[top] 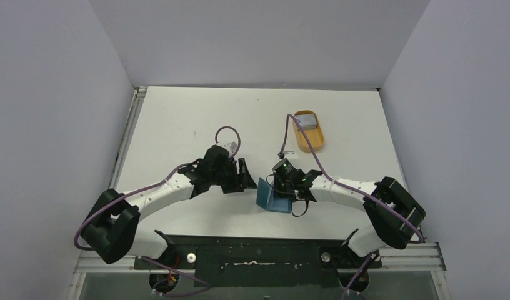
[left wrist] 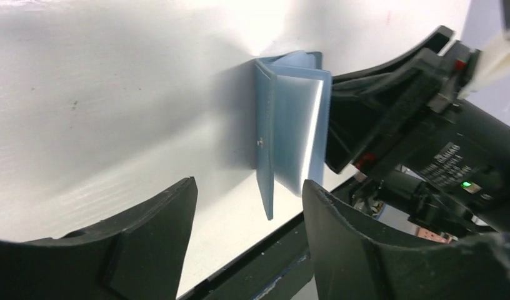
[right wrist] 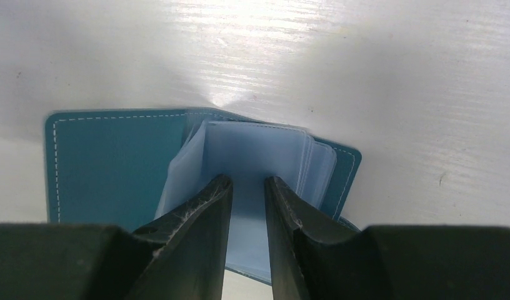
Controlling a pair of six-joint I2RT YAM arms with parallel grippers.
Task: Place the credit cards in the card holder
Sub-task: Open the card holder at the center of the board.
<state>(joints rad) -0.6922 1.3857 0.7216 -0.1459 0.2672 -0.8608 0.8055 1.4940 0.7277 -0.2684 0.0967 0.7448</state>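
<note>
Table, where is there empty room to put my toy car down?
Big bare patch: far left, between the left wall rail and the left arm. Another: the far strip between the back wall and the orange tray. Crowded: front middle, where the left hand, right hand and card holder sit close.

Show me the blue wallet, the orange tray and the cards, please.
card holder [top: 266, 194], top view, on its blue left cover.
orange tray [top: 317, 140], top view, on the bare part of its near end.
credit cards [top: 307, 120], top view, on the grey top face, inside the tray.
</note>
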